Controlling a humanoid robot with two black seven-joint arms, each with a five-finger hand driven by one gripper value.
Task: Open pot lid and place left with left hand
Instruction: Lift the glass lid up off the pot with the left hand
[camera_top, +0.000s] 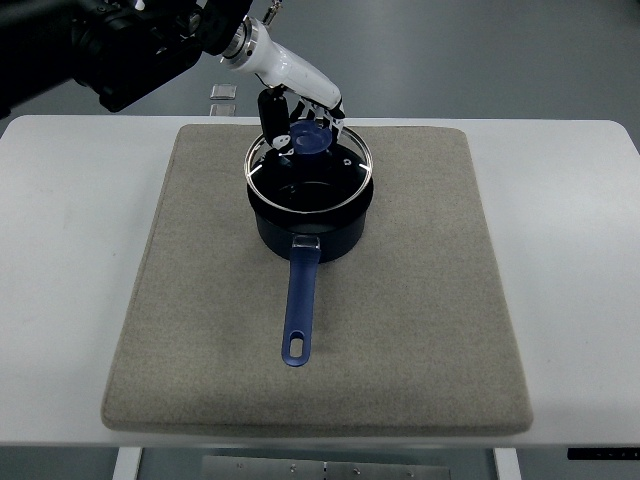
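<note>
Around: a grey mat (400, 330) covers the white table (60, 250), a small grey object (222, 92) lies beyond it | Pot (310, 225): dark blue, mid-mat, long handle (300, 305) pointing toward me | Lid (310, 165): glass, lifted just above the pot | My left hand (300, 115): fingers closed around the blue knob (308, 140).
</note>
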